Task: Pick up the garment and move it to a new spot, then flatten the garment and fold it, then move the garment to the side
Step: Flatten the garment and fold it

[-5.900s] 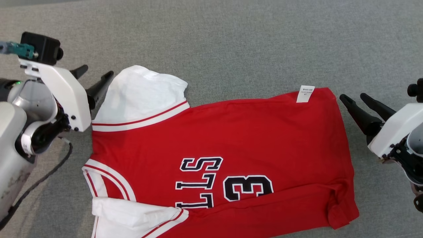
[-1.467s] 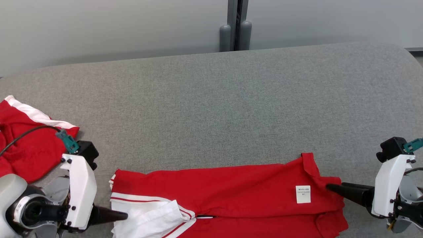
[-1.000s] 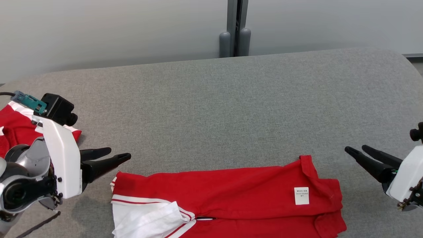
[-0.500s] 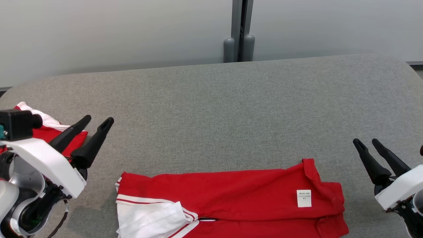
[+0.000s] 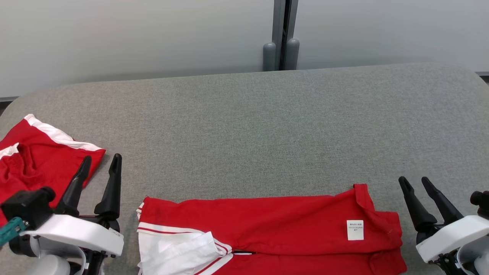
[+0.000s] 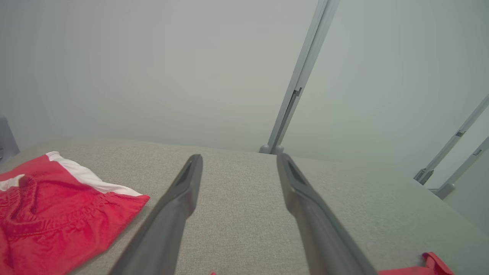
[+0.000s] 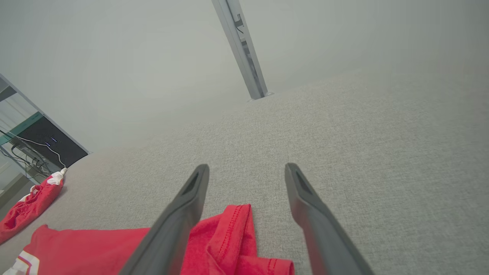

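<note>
The garment [image 5: 267, 225], a red jersey with white sleeves and striped trim, lies folded lengthwise along the near edge of the grey padded table [image 5: 248, 126]. A white label [image 5: 355, 230] shows near its right end. My left gripper [image 5: 101, 162] stands open just left of the garment's white-sleeve end, holding nothing. Off the garment's right end my right gripper [image 5: 413, 182] is also open and holds nothing. In the right wrist view the garment's red hem corner [image 7: 233, 236] lies under the open right gripper [image 7: 246, 168]. The left wrist view shows the open left gripper [image 6: 238, 158] over bare table.
A second red piece with white trim [image 5: 34, 156] lies crumpled at the table's left edge, also in the left wrist view as red cloth [image 6: 49, 206]. A pale wall with a grey post [image 5: 282, 36] stands behind the table.
Since 1.5 s ago both grippers have risen, still open, and drawn back from the garment's ends, fingers now pointing away from me. The camera has shifted slightly.
</note>
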